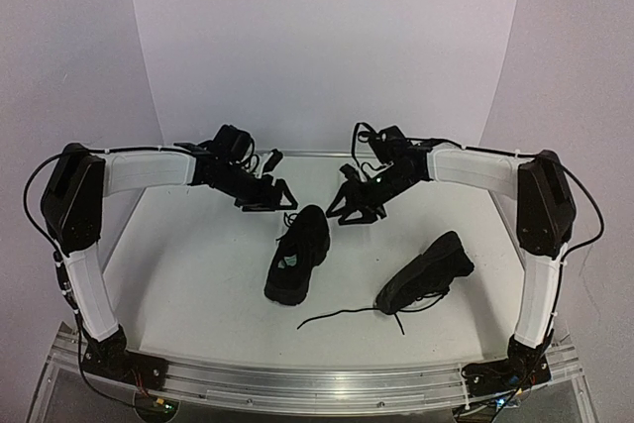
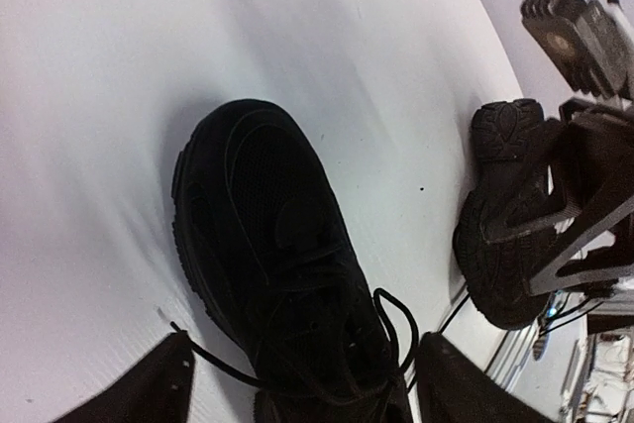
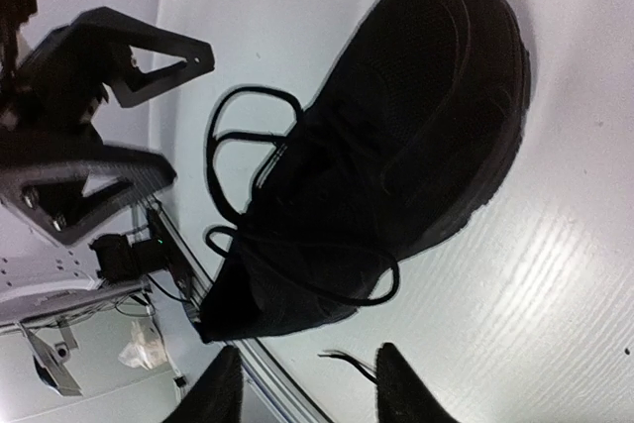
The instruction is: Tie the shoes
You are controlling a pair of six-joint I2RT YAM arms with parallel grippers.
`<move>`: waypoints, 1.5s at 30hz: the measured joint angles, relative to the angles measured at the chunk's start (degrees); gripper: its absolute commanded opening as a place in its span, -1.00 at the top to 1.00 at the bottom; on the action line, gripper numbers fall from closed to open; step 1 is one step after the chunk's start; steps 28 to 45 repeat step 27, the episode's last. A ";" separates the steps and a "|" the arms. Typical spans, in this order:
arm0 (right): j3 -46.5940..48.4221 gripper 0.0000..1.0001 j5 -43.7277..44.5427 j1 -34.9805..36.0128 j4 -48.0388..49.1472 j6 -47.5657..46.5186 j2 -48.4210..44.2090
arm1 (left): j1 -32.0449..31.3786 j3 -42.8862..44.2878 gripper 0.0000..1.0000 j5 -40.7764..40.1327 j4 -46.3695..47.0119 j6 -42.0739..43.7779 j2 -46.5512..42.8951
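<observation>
Two all-black shoes lie on the white table. The middle shoe [image 1: 297,257] shows a pale insole label; the other shoe [image 1: 428,270] lies tilted to its right, with a long lace [image 1: 337,316] trailing to the left. My left gripper [image 1: 267,195] is open and empty, hovering just behind the middle shoe. In the left wrist view that shoe [image 2: 267,245] lies between the open fingers of the gripper [image 2: 302,388], its lace loops near them. My right gripper [image 1: 355,203] is open and empty beside it. In the right wrist view the shoe [image 3: 396,146] lies above the gripper [image 3: 307,383].
The white table [image 1: 198,274] is backed by a curved white wall. A metal rail [image 1: 317,378] runs along the front edge. A loose lace tip [image 3: 347,357] lies on the table between the right fingers. The two grippers hang close together above the table's back middle.
</observation>
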 measured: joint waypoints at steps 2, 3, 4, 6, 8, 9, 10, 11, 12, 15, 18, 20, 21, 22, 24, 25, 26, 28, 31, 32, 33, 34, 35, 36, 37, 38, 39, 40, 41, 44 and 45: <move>1.98 -0.33 0.01 -0.38 0.08 0.66 -0.20 | 0.71 1.86 -0.99 -0.96 -2.71 1.20 -1.16; 2.41 -0.36 0.08 -0.64 0.13 0.52 -0.53 | 1.04 3.20 -0.99 -1.58 -4.52 1.48 -1.75; 2.55 -0.38 0.09 -0.83 0.05 0.38 -0.97 | 1.38 4.53 -0.99 -2.19 -6.23 1.64 -2.30; 2.56 -0.46 0.41 -1.37 -0.34 0.70 -2.44 | 2.61 7.85 -0.99 -3.68 -9.85 1.66 -3.30; 2.53 -0.50 0.99 -2.23 -0.75 0.68 -4.40 | 4.75 11.74 -0.99 -4.85 -13.60 1.07 -3.73; 2.46 -0.52 1.42 -2.70 -0.93 0.68 -5.50 | 6.17 13.69 -0.99 -5.39 -15.40 0.56 -3.79; 2.34 -0.53 1.89 -3.23 -1.07 0.69 -6.89 | 7.71 15.29 -0.99 -6.13 -16.94 0.09 -3.89; 1.68 -0.54 2.66 -3.86 -0.63 0.63 -8.74 | 9.36 16.44 -0.99 -6.76 -18.48 -0.44 -4.00; 0.46 -0.56 3.52 -4.45 -0.57 0.55 -11.16 | 11.31 17.09 -0.99 -7.52 -19.92 -0.95 -4.25; -4.66 -0.63 6.45 -5.99 -0.23 0.36 -19.23 | 16.50 16.17 -0.99 -9.61 -23.16 -1.78 -5.86; -11.77 -0.67 9.77 -6.72 0.48 0.44 -26.93 | 19.53 10.28 -0.99 -11.51 -24.54 -1.87 -9.52; -17.28 -0.68 11.55 -6.71 0.70 0.73 -31.05 | 19.53 5.55 -0.99 -12.06 -24.99 -1.96 -12.07; -20.09 -0.68 12.43 -6.71 0.94 1.02 -32.56 | 19.21 2.50 -0.99 -12.18 -25.05 -2.13 -13.44; -22.81 -0.68 13.26 -6.71 1.11 1.36 -33.84 | 18.92 -0.45 -0.99 -12.25 -25.13 -2.30 -14.64; -27.31 -0.68 14.56 -6.71 1.34 2.29 -35.11 | 18.46 -6.09 -0.99 -12.34 -24.60 -2.96 -16.60; -29.23 -0.68 15.12 -6.71 1.29 2.77 -35.41 | 18.30 -8.80 -0.99 -12.38 -24.55 -3.40 -17.44; -30.68 -0.68 15.51 -6.71 1.37 3.23 -35.53 | 18.22 -11.21 -0.99 -12.45 -24.45 -3.77 -18.22; -31.98 -0.68 15.90 -6.71 1.52 3.71 -35.59 | 18.22 -13.08 -0.99 -12.53 -24.31 -4.12 -18.86; -31.98 -0.68 15.90 -6.71 1.52 3.71 -35.59 | 18.22 -13.08 -0.99 -12.53 -24.31 -4.12 -18.86; -31.98 -0.68 15.90 -6.71 1.52 3.71 -35.59 | 18.22 -13.08 -0.99 -12.53 -24.31 -4.12 -18.86; -31.98 -0.68 15.90 -6.71 1.52 3.71 -35.59 | 18.22 -13.08 -0.99 -12.53 -24.31 -4.12 -18.86; -31.98 -0.68 15.90 -6.71 1.52 3.71 -35.59 | 18.22 -13.08 -0.99 -12.53 -24.31 -4.12 -18.86; -31.98 -0.68 15.90 -6.71 1.52 3.71 -35.59 | 18.22 -13.08 -0.99 -12.53 -24.31 -4.12 -18.86; -31.98 -0.68 15.90 -6.71 1.52 3.71 -35.59 | 18.22 -13.08 -0.99 -12.53 -24.31 -4.12 -18.86; -31.98 -0.68 15.90 -6.71 1.52 3.71 -35.59 | 18.22 -13.08 -0.99 -12.53 -24.31 -4.12 -18.86; -31.98 -0.68 15.90 -6.71 1.52 3.71 -35.59 | 18.22 -13.08 -0.99 -12.53 -24.31 -4.12 -18.86; -31.98 -0.68 15.90 -6.71 1.52 3.71 -35.59 | 18.22 -13.08 -0.99 -12.53 -24.31 -4.12 -18.86; -31.98 -0.68 15.90 -6.71 1.52 3.71 -35.59 | 18.22 -13.08 -0.99 -12.53 -24.31 -4.12 -18.86; -31.98 -0.68 15.90 -6.71 1.52 3.71 -35.59 | 18.22 -13.08 -0.99 -12.53 -24.31 -4.12 -18.86; -31.98 -0.68 15.90 -6.71 1.52 3.71 -35.59 | 18.22 -13.08 -0.99 -12.53 -24.31 -4.12 -18.86; -31.98 -0.68 15.90 -6.71 1.52 3.71 -35.59 | 18.22 -13.08 -0.99 -12.53 -24.31 -4.12 -18.86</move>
